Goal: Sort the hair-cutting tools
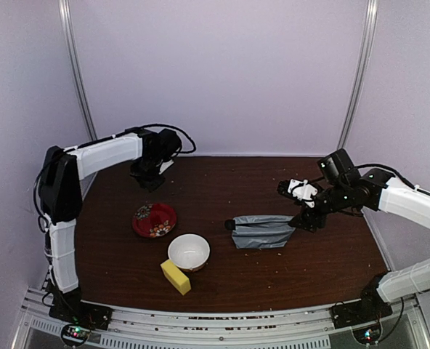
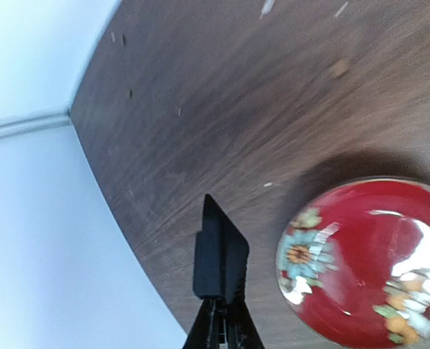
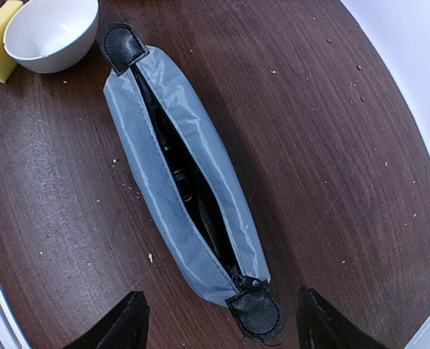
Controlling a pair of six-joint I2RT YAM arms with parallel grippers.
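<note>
Hair-cutting tools (image 3: 188,190): only dark black bits peeking thru open zip slit of grey pouch (image 3: 153,189), can't tell which is which tbh. Pouch lying flat on table (image 1: 200,182), black tabs at both ends, about mid-depth, right of centre, long axis running left-right.

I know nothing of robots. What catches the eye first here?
A grey zip pouch lies unzipped on the table, right of centre, dark things showing inside, the right end effector open over its right end. Left of it sit a red flowered plate, white bowl and yellow sponge.
</note>
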